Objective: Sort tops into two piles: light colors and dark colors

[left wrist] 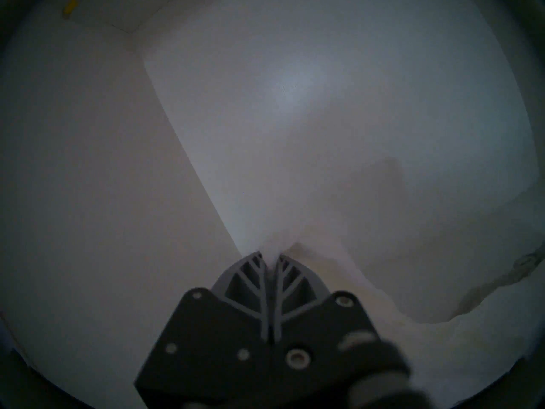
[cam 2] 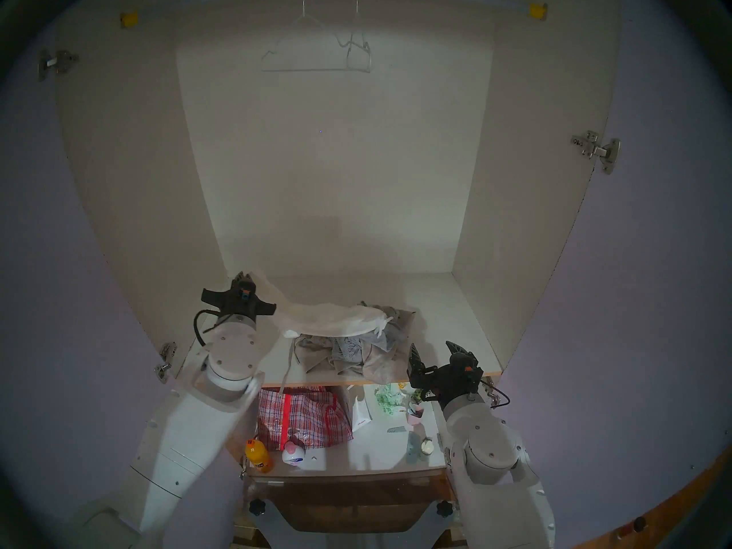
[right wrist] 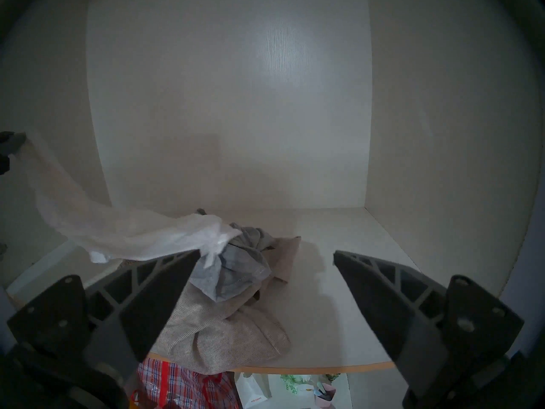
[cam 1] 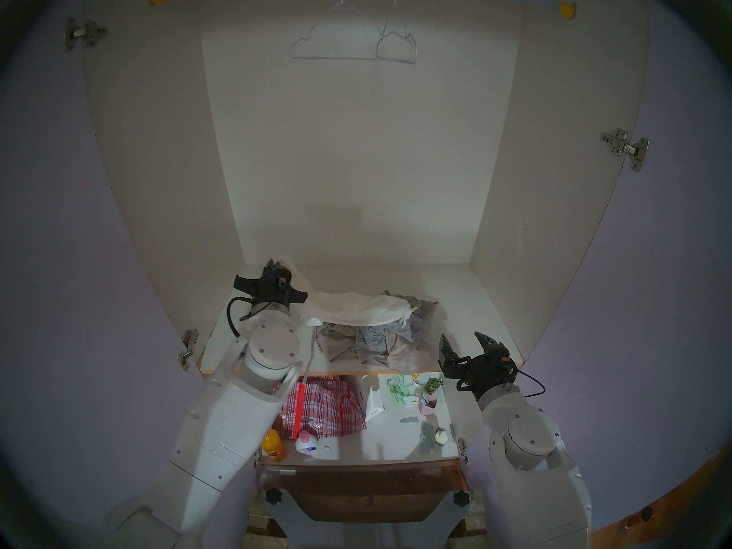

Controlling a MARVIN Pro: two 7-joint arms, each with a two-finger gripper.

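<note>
Inside an open wardrobe, the robot's left pincer (cam 1: 277,267) is clenched on one end of a thin white top (cam 1: 348,306), held up near the left wall above the shelf (cam 1: 467,298). The left wrist view shows the two fingers pressed together with a tuft of pale fabric caught at their tips (left wrist: 269,253). From that grip the white top stretches down and to the right like a sagging sheet, its far end lying on a heap of clothes in the middle of the shelf.

That heap holds a grey-blue top (right wrist: 236,269), crumpled at its centre, and a beige-taupe knit top (right wrist: 224,334) spread beneath and in front of it, reaching the shelf's front edge. A long cord (cam 1: 311,354) from the white top hangs over that edge. The white top's far end touches the grey-blue one; it is not yet clear of the heap.

The right pincer (cam 1: 465,348) hovers at the shelf's front right, just beside the heap, its fingers spread wide and empty.

On the lower shelf sit a red plaid bag (cam 1: 321,407), an orange bottle (cam 1: 274,445), a white bottle with a pink cap (cam 1: 307,443), a white carton (cam 1: 374,403), a green-and-white patterned cloth (cam 1: 400,387) and a pink cup (cam 1: 427,403). Wire hangers (cam 1: 356,45) hang from the rail at the top.
</note>
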